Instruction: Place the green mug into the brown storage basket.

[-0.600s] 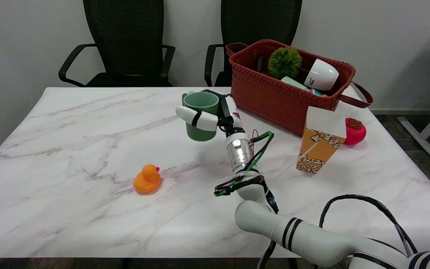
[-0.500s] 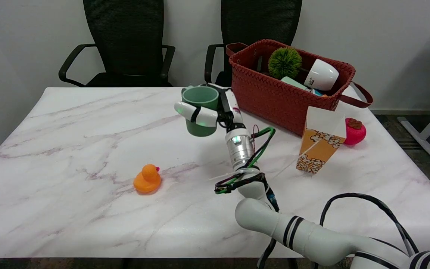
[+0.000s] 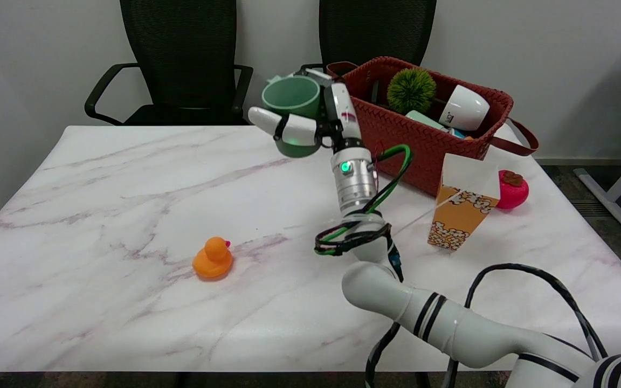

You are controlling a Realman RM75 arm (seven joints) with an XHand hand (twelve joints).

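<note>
Green mug gripped upright by right hand, held off table; brown storage basket just to hand's right, rim approx. level w/ mug.

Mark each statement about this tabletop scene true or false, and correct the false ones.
1. The right hand holds the green ceramic mug in the air. True.
2. The orange rubber duck lies inside the brown woven storage basket. False: it sits on the table.
3. A spiky green ball is in the basket. True.
4. The orange popcorn box stands left of the duck. False: it stands to the duck's right, near the basket.
</note>
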